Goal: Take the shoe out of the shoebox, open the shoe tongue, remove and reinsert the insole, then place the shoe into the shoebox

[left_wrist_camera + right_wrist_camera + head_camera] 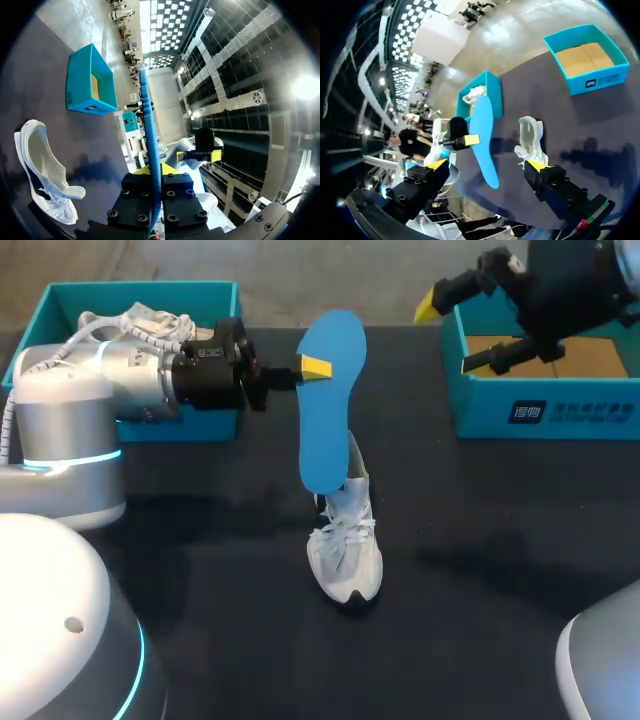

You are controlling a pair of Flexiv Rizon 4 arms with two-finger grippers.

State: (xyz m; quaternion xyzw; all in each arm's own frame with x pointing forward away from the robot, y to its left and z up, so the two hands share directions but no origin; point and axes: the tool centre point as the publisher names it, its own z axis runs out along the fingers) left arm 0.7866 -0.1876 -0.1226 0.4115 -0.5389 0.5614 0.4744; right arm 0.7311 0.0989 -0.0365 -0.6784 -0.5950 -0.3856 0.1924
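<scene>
My left gripper (312,368) is shut on the edge of a blue insole (330,400) and holds it up above the table. In the left wrist view the insole (150,145) stands edge-on between the fingers of this gripper (155,171). A white shoe (345,540) lies on the dark table below the insole, also seen as the shoe (42,170) off to the gripper's side. My right gripper (455,328) hangs open and empty over the right shoebox (545,410). From the right gripper (487,165), the insole (482,135) and the shoe (530,135) lie ahead.
A second teal shoebox (60,300) stands at the back left behind my left arm, with white material in it. The right shoebox (595,82) shows a bare cardboard floor. The dark table (480,570) carries the shoe alone in its middle.
</scene>
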